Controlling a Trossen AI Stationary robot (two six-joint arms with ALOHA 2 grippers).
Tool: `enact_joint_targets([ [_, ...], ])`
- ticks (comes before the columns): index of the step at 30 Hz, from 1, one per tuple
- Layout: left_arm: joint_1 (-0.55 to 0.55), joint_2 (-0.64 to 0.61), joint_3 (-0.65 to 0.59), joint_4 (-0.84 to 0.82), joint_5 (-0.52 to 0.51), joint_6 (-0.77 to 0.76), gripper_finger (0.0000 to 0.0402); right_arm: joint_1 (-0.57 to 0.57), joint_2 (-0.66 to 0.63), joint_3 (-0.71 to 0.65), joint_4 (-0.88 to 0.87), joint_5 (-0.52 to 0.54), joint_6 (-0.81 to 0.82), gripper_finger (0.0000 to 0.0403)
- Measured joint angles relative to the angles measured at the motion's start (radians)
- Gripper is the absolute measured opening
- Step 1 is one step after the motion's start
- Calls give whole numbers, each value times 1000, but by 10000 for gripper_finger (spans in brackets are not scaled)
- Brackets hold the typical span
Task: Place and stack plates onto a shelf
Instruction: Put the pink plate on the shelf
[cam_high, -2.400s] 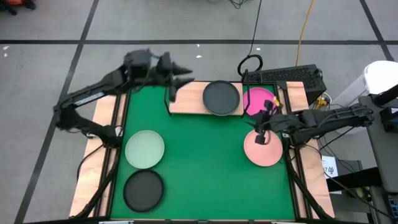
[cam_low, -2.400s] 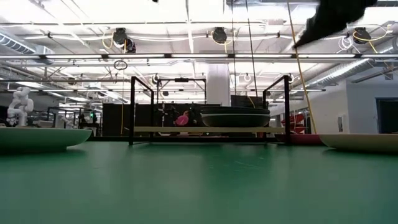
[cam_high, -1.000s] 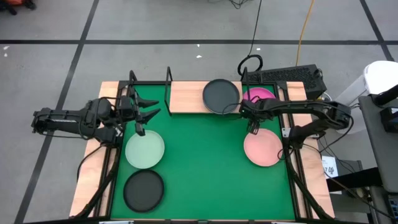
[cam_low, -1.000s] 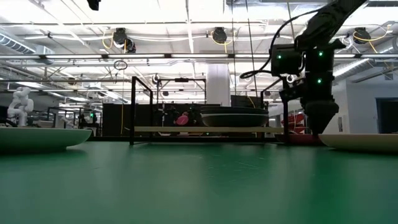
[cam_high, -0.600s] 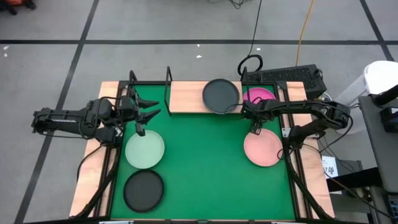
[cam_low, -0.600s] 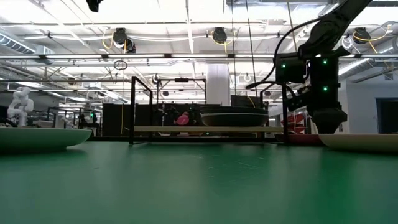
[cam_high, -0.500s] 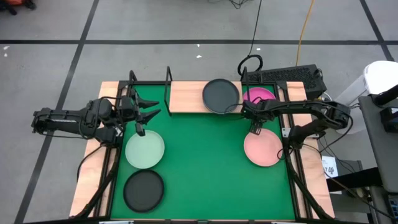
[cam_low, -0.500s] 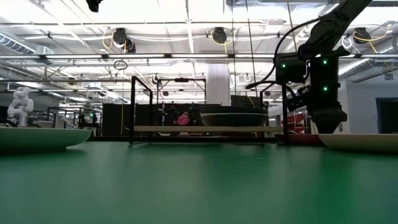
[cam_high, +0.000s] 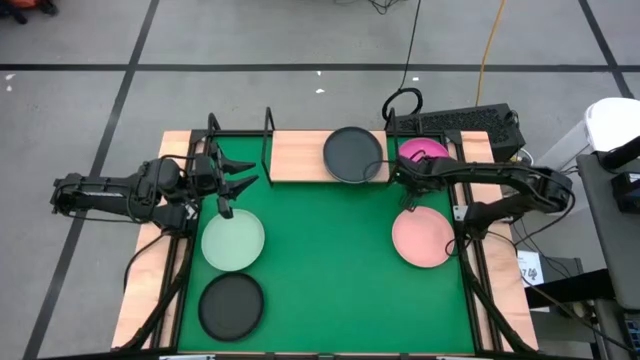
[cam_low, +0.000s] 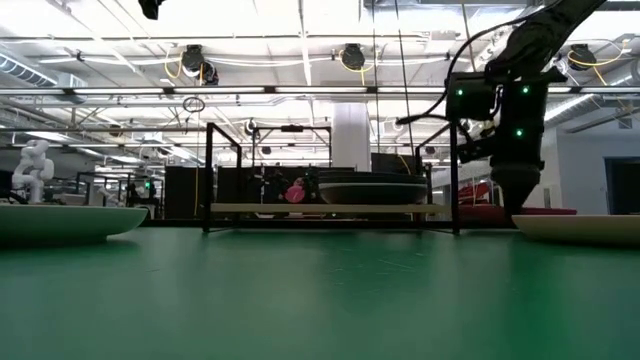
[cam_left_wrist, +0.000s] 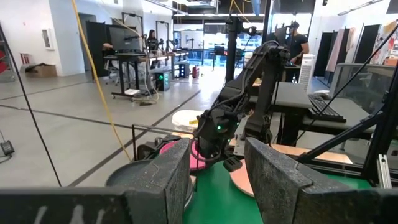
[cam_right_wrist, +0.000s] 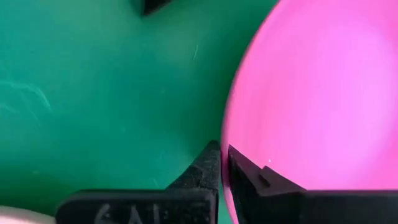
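Magenta plate, glossy, round, rim pinched by right tool, left tool partly open

Green mat bearing mint plate, dark plate, pink plate; shelf carrying grey plate

Right gripper, fingers nearly closed with only a thin gap, points down near the table's far right corner. Left gripper, fingers partly open, hangs level over the table's left edge, arm extended.
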Motion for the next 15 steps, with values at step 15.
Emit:
enact_joint_targets([
  [15, 0, 0, 0, 0, 0, 0, 156, -28, -265, 19, -60, 30, 96, 1],
])
